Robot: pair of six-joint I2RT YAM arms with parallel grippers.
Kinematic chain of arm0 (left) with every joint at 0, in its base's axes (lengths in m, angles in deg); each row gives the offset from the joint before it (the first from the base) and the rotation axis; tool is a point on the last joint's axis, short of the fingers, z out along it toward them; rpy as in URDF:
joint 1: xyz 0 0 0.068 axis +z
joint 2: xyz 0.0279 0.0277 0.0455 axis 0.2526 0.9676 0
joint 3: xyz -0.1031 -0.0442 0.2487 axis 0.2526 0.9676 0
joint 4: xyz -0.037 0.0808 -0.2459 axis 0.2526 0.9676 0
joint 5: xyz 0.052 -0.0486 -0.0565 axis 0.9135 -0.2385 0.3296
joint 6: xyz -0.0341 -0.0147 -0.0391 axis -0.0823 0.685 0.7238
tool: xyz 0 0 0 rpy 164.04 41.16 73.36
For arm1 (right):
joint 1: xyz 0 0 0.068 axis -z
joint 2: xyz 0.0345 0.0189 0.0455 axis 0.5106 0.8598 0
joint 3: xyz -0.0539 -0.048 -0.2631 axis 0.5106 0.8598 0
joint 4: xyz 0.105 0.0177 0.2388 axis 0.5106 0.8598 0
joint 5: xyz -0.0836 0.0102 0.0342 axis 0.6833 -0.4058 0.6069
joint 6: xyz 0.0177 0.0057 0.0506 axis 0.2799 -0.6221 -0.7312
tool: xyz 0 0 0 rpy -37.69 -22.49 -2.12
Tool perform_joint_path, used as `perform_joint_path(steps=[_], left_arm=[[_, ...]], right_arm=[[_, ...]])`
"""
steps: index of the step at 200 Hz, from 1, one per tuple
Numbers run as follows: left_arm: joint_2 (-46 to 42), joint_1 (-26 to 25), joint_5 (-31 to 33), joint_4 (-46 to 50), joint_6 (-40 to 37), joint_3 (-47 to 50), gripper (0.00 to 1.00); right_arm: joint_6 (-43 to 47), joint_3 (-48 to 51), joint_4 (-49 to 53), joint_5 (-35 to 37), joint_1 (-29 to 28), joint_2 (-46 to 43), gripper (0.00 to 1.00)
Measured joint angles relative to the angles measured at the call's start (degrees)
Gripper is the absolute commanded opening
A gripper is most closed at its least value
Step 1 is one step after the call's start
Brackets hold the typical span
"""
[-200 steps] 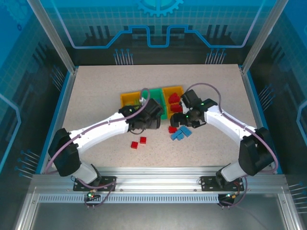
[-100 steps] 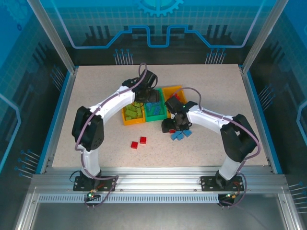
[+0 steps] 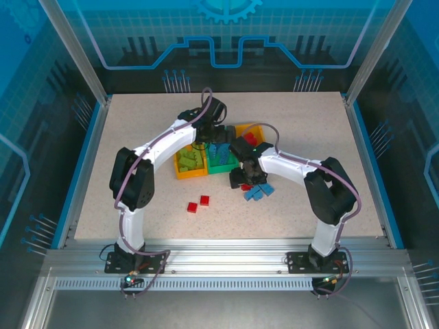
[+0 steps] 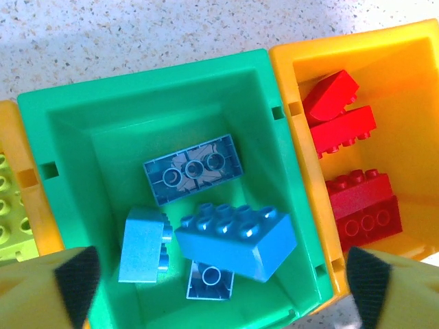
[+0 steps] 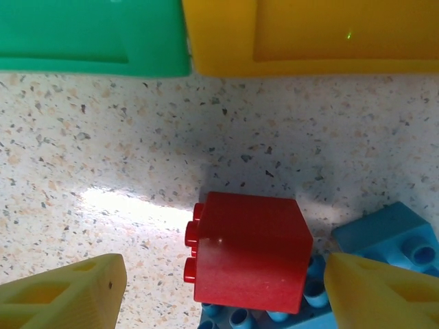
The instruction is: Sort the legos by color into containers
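The containers stand in a row: a yellow bin (image 3: 186,164) with lime legos (image 4: 9,212), a green bin (image 4: 68,137) with several blue legos (image 4: 236,240), and a yellow bin (image 4: 405,75) with red legos (image 4: 360,202). My left gripper (image 4: 223,291) hangs open over the green bin (image 3: 223,163), holding nothing. On the table in front of the bins, my right gripper (image 5: 226,295) stands open astride a red lego (image 5: 247,257), with a gap on both sides. That red lego rests partly on blue legos (image 5: 391,236).
Two more red legos (image 3: 198,203) lie on the speckled table (image 3: 137,137) nearer the arm bases. A cluster of blue legos (image 3: 260,192) sits just right of my right gripper (image 3: 240,179). The bins' outer walls (image 5: 309,34) are close ahead of it.
My left arm swung out over the bins and its jaws opened wide; a blue lego now lies in the green bin. My right gripper settled over the red lego, its jaws narrowing.
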Motion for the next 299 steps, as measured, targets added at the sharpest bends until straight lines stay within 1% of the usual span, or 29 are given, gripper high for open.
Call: perform_joint_path(steps=[30,47,82,93,110,120,149,170,189,211,227,247,272,299], left_arm=[[-0.8,0.0,0.0,0.5,0.1,0.1,0.99],[-3.5,0.0,0.2,0.2,0.1,2.1,0.99],[-13.7,0.0,1.7,-0.4,0.7,10.4,0.99],[-17.2,0.0,2.3,-0.4,1.0,13.2,0.99],[-22.6,0.0,3.2,-1.0,1.1,18.4,0.99],[-25.4,0.0,3.7,-1.2,1.2,21.4,0.99],[-32.3,0.0,4.2,-1.2,2.2,31.1,0.99],[-36.2,-0.1,4.3,-1.1,3.5,38.0,0.99],[-38.8,-1.1,4.6,-1.0,5.2,43.4,0.99],[-39.6,-4.7,5.2,-1.0,7.0,46.8,0.99],[-39.6,-7.5,5.9,-0.9,8.4,47.7,0.99],[-39.6,-10.3,7.0,-0.8,10.1,48.7,0.99],[-39.6,-12.9,7.7,-0.8,12.2,50.9,0.99],[-39.6,-15.2,8.0,-0.9,13.7,53.3,0.99]], right_arm=[[-0.2,-0.5,0.5,0.5,0.0,0.6,0.77],[-0.2,-1.1,0.6,0.7,0.0,1.7,0.74],[-0.2,-2.7,0.9,0.7,0.0,4.8,0.55],[0.1,-2.7,1.0,0.7,0.0,5.1,0.51],[-0.1,-3.0,1.4,0.7,0.0,5.1,0.41],[0.2,-3.2,1.4,0.7,0.0,5.0,0.37],[0.5,-4.3,2.7,0.7,0.0,3.3,0.37],[1.4,-7.3,4.1,0.7,0.5,1.0,0.37],[3.0,-11.7,4.8,0.7,2.8,0.2,0.37],[4.8,-17.1,5.2,1.2,7.0,0.7,0.36],[6.0,-21.1,5.4,1.6,10.1,2.4,0.36],[7.0,-25.3,5.5,2.2,12.6,5.9,0.36],[8.0,-29.1,5.9,2.4,14.0,11.5,0.36],[8.8,-31.2,6.5,2.0,15.0,16.3,0.39]])
